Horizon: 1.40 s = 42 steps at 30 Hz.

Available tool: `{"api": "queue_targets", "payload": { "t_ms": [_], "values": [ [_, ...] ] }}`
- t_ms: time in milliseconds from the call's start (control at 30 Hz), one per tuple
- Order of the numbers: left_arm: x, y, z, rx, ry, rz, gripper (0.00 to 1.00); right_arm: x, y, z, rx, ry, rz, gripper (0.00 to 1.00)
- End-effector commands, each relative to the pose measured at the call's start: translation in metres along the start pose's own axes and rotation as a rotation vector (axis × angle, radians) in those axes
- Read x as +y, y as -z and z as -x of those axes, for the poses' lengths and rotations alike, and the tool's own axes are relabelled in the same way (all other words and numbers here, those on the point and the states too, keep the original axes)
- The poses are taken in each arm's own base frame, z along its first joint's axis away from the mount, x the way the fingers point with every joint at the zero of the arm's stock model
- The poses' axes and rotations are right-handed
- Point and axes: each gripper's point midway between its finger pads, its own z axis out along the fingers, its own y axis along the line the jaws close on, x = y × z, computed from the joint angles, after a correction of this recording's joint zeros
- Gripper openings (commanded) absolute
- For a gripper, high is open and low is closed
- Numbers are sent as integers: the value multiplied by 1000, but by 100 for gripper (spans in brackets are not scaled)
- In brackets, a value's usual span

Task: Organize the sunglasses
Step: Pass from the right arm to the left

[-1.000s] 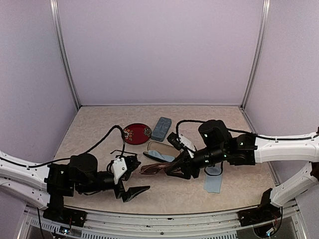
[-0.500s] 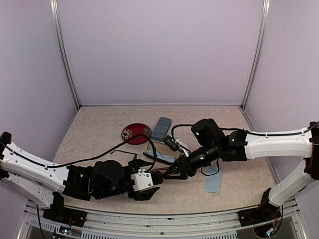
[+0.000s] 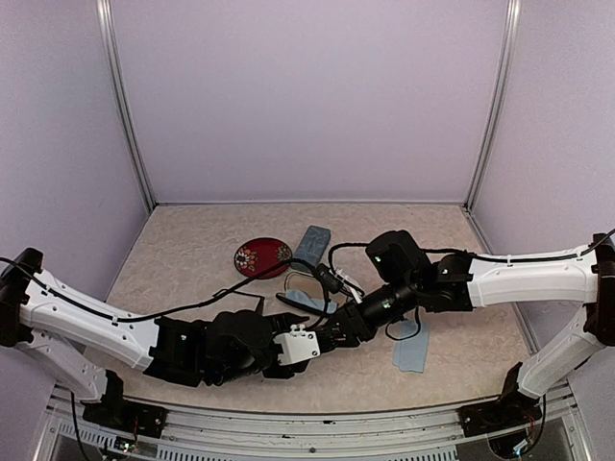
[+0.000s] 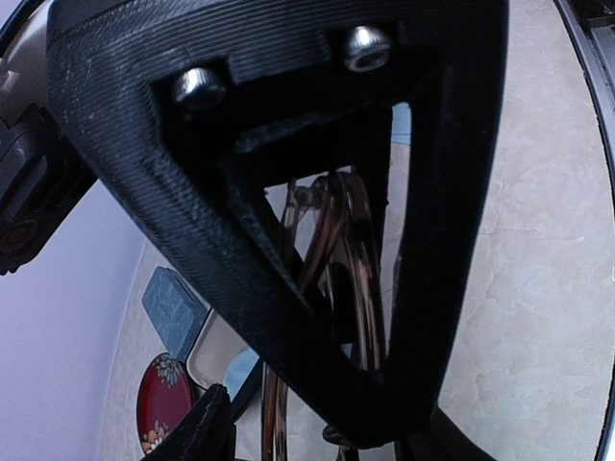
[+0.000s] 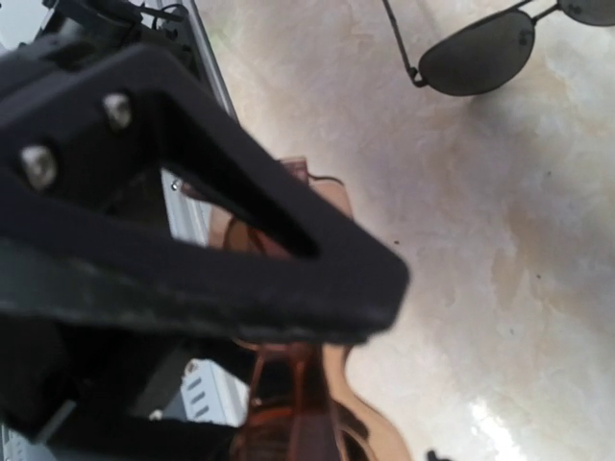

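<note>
Two pairs, neither cased yet: the reddish-brown sunglasses (image 4: 336,279) sit at table centre, clamped by the right gripper (image 3: 344,322). The left gripper (image 3: 317,338) is around them, its grip unclear, while the thin black sunglasses (image 5: 476,53) lie loose at 1 o'clock in the right wrist view. The tabletop (image 3: 192,240) is pale and marbled, the walls (image 3: 307,96) lilac, and an open case (image 3: 309,300) lies at 11 o'clock of the grippers.

Left arm (image 3: 96,322) and right arm (image 3: 528,279) stretch inward, their jaws meeting.
</note>
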Motion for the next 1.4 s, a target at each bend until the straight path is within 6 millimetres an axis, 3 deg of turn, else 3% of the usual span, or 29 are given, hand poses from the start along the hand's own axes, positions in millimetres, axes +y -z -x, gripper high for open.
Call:
{"api": "queue_targets", "payload": {
  "t_ms": [0,667,1067,1367],
  "values": [
    [4,-1,2,20,2,23,53,2,0,5,-20,1,20,14],
    [7,7,-32,66,22,38,48,3,-2,3,-12,0,33,14],
    [9,6,-29,33,36,50,45,1,-9,4,-1,-7,57,14],
    [4,5,-29,31,49,30,34,-1,-9,2,-6,-18,58,15]
  ]
}}
